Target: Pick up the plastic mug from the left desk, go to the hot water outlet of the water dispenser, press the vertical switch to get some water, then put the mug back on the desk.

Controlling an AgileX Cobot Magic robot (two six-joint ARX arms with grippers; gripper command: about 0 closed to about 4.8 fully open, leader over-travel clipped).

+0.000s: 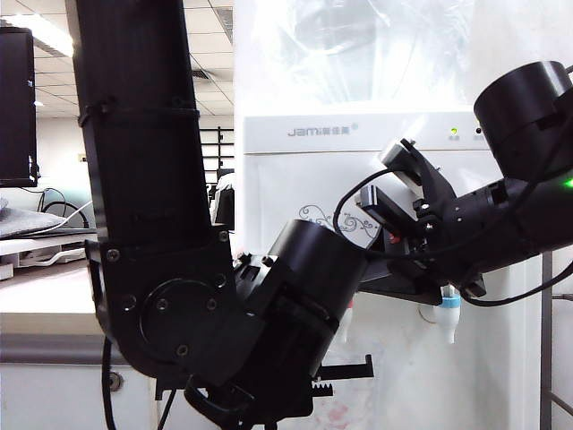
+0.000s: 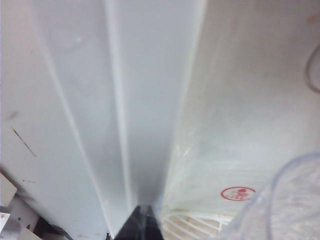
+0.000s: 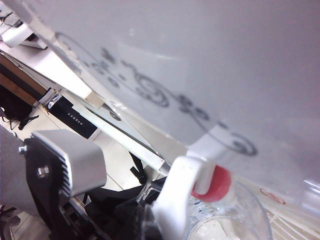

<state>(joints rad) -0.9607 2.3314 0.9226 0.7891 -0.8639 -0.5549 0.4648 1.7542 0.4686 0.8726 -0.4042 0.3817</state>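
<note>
The water dispenser [image 1: 358,179] is in every view. The hot water outlet [image 3: 216,184], a white tap with a red collar, hangs just above the open top of the clear plastic mug [image 3: 240,220]. My right gripper [image 3: 145,225] is shut, its tip against the side of the white vertical switch [image 3: 175,200]. My left gripper [image 2: 145,221] is shut beside the mug's rim [image 2: 295,200], apparently on its thin handle, and keeps the mug in the dispenser's recess. In the exterior view the mug shows only faintly. The left desk [image 1: 40,296] lies behind, at the left.
The blue-collared tap [image 1: 449,315] hangs to the right of the red one, just under the right arm [image 1: 466,224]. A white drip grille [image 2: 195,222] lies below the mug, near a red round sticker [image 2: 238,193]. The two arms crowd each other before the taps.
</note>
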